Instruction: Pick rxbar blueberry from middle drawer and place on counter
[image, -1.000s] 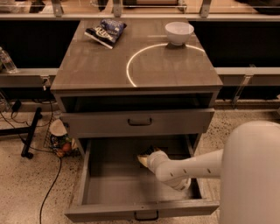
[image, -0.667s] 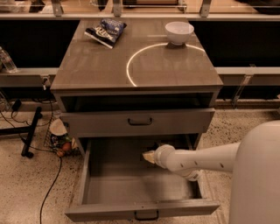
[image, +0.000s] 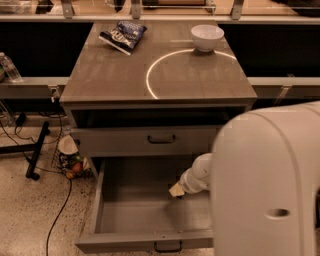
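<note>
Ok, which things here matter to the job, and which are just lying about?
In the job: open grey wood-grain middle drawer; grey-brown wood-grain counter with white arc; end effector, down inside the drawer; the snack bar itself cannot be made out.
Lying about: crinkled blue-and-white chip bag; round white bowl; both on the counter.

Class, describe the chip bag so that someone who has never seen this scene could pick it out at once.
Start at the grey-brown counter above the open middle drawer, which has the gripper inside it. At the counter's far left corner lies the chip bag: crinkled, flat and blue-and-white, unlike the round white bowl at the far right.
</note>
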